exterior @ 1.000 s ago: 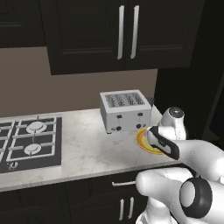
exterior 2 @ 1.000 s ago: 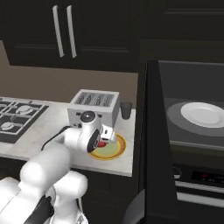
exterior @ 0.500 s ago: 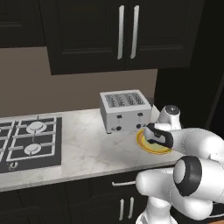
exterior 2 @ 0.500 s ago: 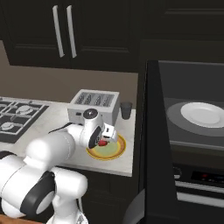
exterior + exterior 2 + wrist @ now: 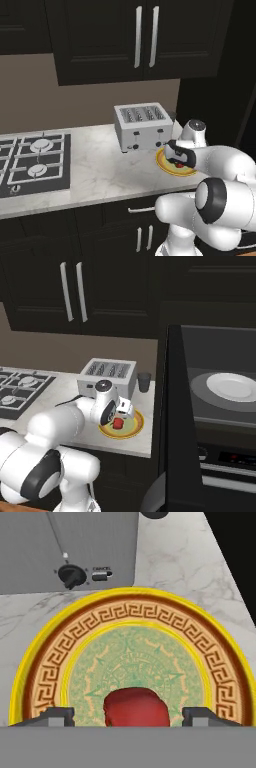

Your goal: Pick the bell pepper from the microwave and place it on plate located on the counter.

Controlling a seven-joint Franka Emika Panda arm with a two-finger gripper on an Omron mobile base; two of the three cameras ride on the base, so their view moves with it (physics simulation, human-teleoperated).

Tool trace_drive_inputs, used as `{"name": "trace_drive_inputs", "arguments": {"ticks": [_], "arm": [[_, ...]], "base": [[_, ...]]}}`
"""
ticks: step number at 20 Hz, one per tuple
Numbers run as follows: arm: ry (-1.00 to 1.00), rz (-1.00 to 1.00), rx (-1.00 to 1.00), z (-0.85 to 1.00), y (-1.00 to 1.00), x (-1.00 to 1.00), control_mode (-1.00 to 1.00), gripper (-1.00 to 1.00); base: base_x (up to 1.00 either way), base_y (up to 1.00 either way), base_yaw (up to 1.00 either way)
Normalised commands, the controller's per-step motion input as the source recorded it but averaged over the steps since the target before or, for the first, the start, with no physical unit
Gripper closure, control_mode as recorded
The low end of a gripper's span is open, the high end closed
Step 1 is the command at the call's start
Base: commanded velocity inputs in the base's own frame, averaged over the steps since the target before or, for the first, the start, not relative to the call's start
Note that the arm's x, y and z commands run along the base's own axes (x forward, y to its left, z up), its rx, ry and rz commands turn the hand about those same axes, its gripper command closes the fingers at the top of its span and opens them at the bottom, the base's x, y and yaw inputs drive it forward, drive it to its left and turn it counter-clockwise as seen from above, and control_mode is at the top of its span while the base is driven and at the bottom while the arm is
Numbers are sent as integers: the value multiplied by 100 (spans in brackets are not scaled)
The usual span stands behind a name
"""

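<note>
Pepper sits between the two fingertips of the pincer in the hand view, low on the pale green centre of the plate. The fingertips stand wide apart, one at each side of the pepper, with a clear gap on both sides, so the pincer is open and does not squeeze it. I cannot tell if the pepper already rests on the plate or is a little above it.

In the right base view the pincer hangs just over the plate, and the red pepper shows right under it, inside the rim. In the left base view the pincer is again over the plate, with a bit of red, the pepper, below it.

Beyond the pincer, just behind the plate, stands a toaster on the counter. A small dark cup is next to the toaster. Far to the right of the pincer is the microwave, its door open, with a white plate inside. A stove lies well to the left on the counter.
</note>
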Motion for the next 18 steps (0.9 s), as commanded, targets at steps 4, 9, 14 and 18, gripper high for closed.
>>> {"name": "trace_drive_inputs", "arguments": {"ticks": [4,9,14,18], "arm": [[0,0,0,0,-2,-7,-100,-100],[-11,-4,0,80,7,-62,-100,-100],[-15,-2,0,100,52,-100,-100,-100],[-6,0,-8,93,98,-88,-100,-100]], "base": [[0,0,0],[0,0,0],[0,0,0],[0,0,0]]}}
